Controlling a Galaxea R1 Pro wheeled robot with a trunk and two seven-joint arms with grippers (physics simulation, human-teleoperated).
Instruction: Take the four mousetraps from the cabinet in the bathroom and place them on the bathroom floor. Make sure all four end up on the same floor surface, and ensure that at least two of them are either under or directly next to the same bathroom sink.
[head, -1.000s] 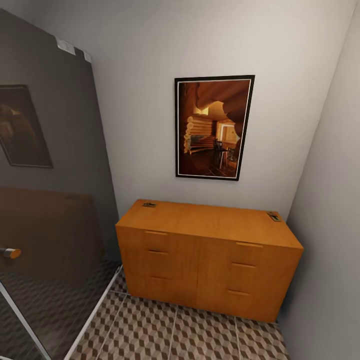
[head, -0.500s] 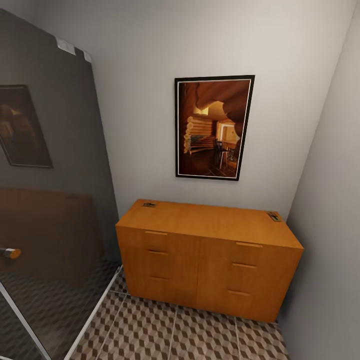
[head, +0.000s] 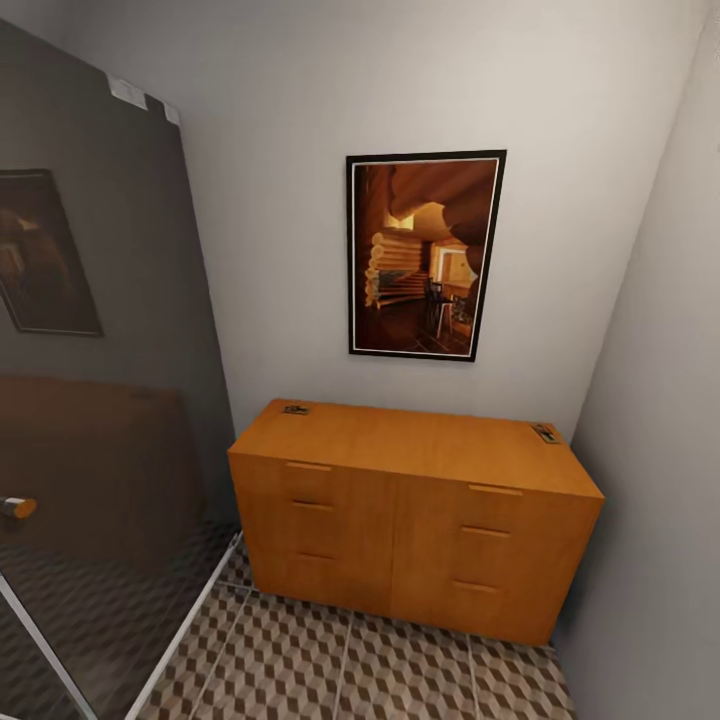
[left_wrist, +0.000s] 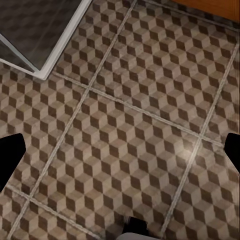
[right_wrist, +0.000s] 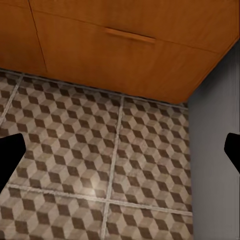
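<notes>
The orange-brown cabinet (head: 415, 500) stands against the back wall in the head view, drawers shut. Two small mousetraps lie on its top, one at the back left corner (head: 296, 409) and one at the back right corner (head: 546, 433). The cube-patterned bathroom floor (head: 340, 665) spreads in front of it. My left gripper (left_wrist: 120, 150) hangs open over bare tiles. My right gripper (right_wrist: 120, 147) is open too, above the floor near the cabinet's lower drawer front (right_wrist: 130, 35). The bathroom sink is out of view.
A dark glass shower panel (head: 90, 400) with a white floor frame (left_wrist: 60, 45) closes off the left side. A grey wall (head: 650, 480) runs close along the cabinet's right end. A framed picture (head: 425, 255) hangs above the cabinet.
The whole head picture has slid a few pixels to the left, so the camera has moved slightly. The mousetraps and cabinet stay as they were.
</notes>
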